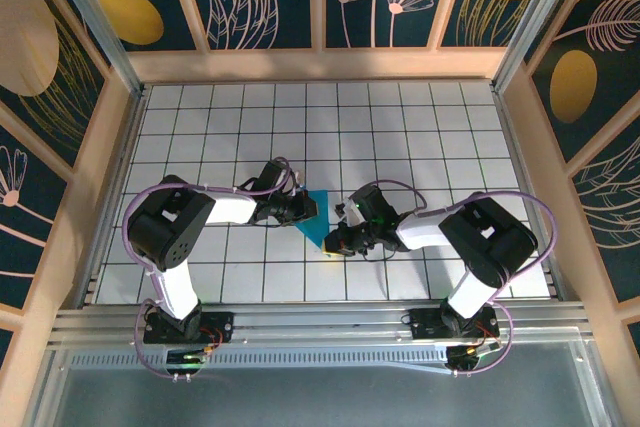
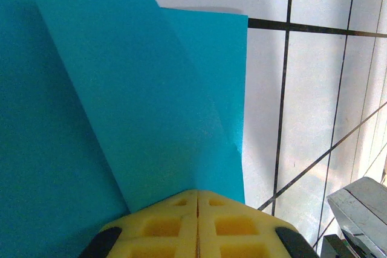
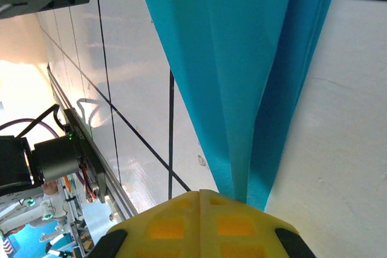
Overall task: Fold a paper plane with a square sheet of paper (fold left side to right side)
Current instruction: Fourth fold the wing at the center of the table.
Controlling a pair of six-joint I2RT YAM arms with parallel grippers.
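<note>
- Gridded white surface (image 1: pixel 400 127), flowered walls behind: the square sheet of paper (image 1: pixel 318 219) sits between both arms, already creased into a layered point.
- Clamped on it, the left tool (image 2: pixel 198 196) lifts a flap while the right tool (image 3: pixel 199 194) pinches the narrow end.
- Likely midway: flap not yet flattened.

The left gripper (image 2: pixel 198 194) has its two yellow fingers (image 2: pixel 163 225) pressed together with no gap between them, and a lifted flap of the turquoise sheet of paper (image 2: pixel 121 89) runs into the seam where they meet. From the fingertips that flap widens up and away to the left, above more of the same sheet lying flat to the left of and beyond the fingers. To the right of the fingers is the white tiled table (image 2: pixel 314 89) with dark lines, and a grey block (image 2: pixel 360 203) just beside them at the lower right.
</note>
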